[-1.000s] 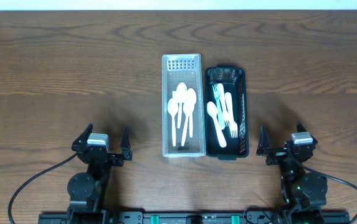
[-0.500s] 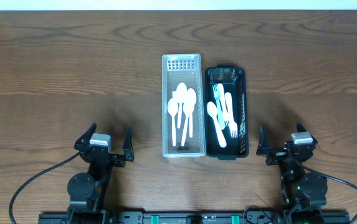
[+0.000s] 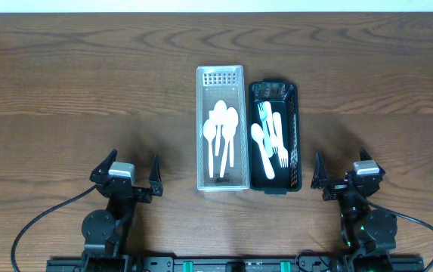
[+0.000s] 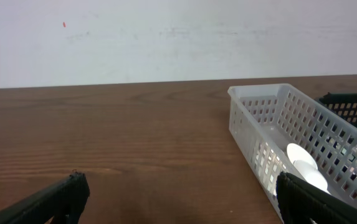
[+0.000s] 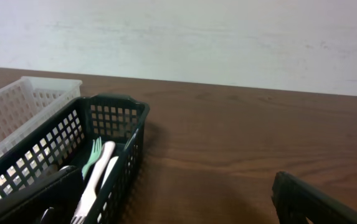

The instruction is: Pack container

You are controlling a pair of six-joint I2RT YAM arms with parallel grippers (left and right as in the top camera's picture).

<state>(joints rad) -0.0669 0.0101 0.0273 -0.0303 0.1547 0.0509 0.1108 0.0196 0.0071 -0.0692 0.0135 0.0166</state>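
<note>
A clear plastic basket (image 3: 221, 77) stands at the table's middle with several white spoons (image 3: 221, 128) in it. A black basket (image 3: 295, 136) touches its right side and holds white forks and spoons (image 3: 270, 140). My left gripper (image 3: 132, 174) is open and empty near the front edge, left of the clear basket (image 4: 271, 118). My right gripper (image 3: 341, 171) is open and empty, right of the black basket (image 5: 113, 112). A pale green fork (image 5: 92, 155) shows in the right wrist view.
The brown wooden table (image 3: 88, 83) stretches wide to both sides of the baskets. A white wall (image 4: 166, 37) stands behind the table's far edge. Black cables (image 3: 42, 219) run from each arm base at the front.
The left gripper shifted very slightly a second ago. Nothing else has moved.
</note>
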